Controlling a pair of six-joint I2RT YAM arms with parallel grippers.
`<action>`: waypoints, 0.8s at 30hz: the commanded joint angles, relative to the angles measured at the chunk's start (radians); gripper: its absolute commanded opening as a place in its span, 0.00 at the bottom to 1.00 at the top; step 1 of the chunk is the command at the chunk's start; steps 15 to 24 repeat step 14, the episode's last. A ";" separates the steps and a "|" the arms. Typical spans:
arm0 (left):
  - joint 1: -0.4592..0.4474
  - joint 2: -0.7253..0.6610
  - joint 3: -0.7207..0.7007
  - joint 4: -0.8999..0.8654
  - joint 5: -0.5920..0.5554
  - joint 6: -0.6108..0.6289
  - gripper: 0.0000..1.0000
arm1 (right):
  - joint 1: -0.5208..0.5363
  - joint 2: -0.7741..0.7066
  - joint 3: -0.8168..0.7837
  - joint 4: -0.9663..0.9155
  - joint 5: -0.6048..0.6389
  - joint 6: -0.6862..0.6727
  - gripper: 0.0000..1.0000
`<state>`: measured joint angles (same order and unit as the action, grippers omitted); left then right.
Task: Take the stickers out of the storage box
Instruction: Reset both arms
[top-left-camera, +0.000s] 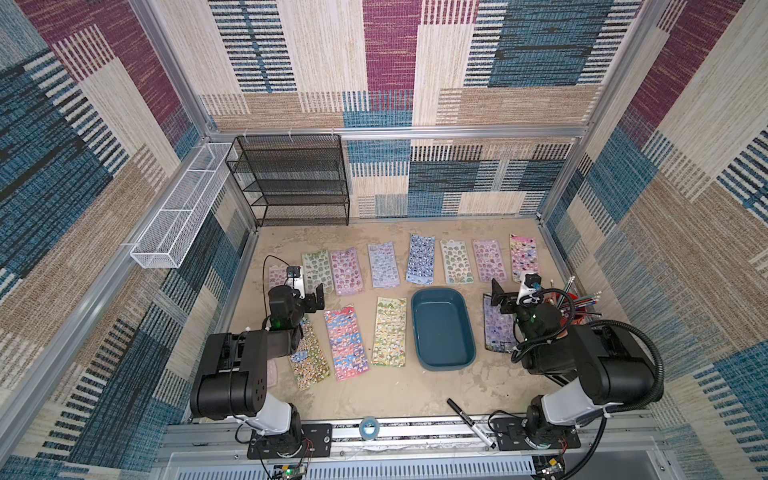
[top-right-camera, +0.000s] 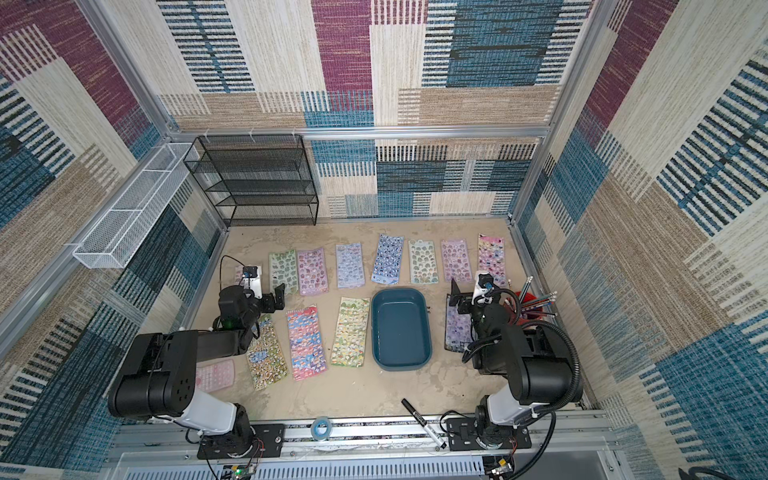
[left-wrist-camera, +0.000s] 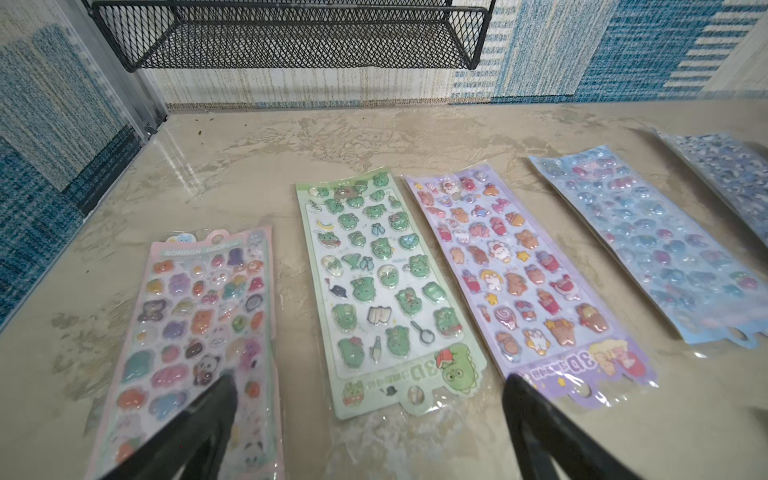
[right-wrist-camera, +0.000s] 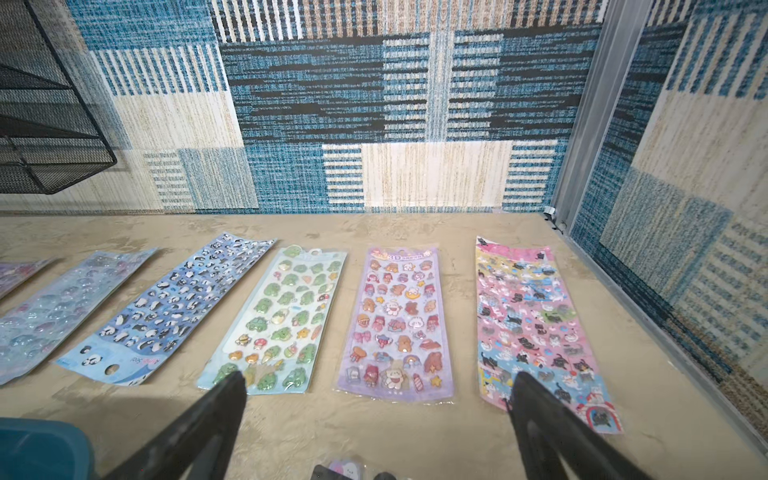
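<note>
The storage box (top-left-camera: 442, 365), a shallow teal tray, sits mid-table with nothing in it; it also shows in the other top view (top-right-camera: 401, 361), and its corner (right-wrist-camera: 41, 449) appears in the right wrist view. Stickers lie flat on the table around it: a back row (top-left-camera: 384, 266) and a front group (top-left-camera: 345, 343). My left gripper (top-left-camera: 318, 297) hovers open over the left sheets, its jaws (left-wrist-camera: 370, 382) framing a green sheet (left-wrist-camera: 374, 282). My right gripper (top-left-camera: 498, 297) hovers open right of the box, its jaws (right-wrist-camera: 379, 378) framing a lilac sheet (right-wrist-camera: 399, 320). A purple sheet (top-left-camera: 494, 328) lies partly under the right arm.
A black mesh rack (top-left-camera: 291, 178) stands at the back left and a white wire basket (top-left-camera: 178, 208) hangs on the left wall. A red cup of pencils (top-left-camera: 577, 307) stands right of my right arm. A marker (top-left-camera: 471, 422), tape roll (top-left-camera: 368, 427) and pink sticker sheet (top-right-camera: 216, 374) lie near the front.
</note>
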<state>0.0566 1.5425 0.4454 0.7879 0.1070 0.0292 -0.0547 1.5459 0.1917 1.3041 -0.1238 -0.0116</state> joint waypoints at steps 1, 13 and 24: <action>0.002 0.000 0.002 -0.004 -0.001 -0.017 1.00 | 0.000 0.002 0.011 0.028 -0.060 -0.015 0.99; 0.002 -0.001 0.003 -0.004 -0.002 -0.018 1.00 | 0.001 -0.004 0.016 0.012 -0.046 -0.012 0.99; 0.000 -0.001 0.002 -0.003 -0.001 -0.018 1.00 | 0.001 -0.003 0.014 0.019 -0.048 -0.012 0.99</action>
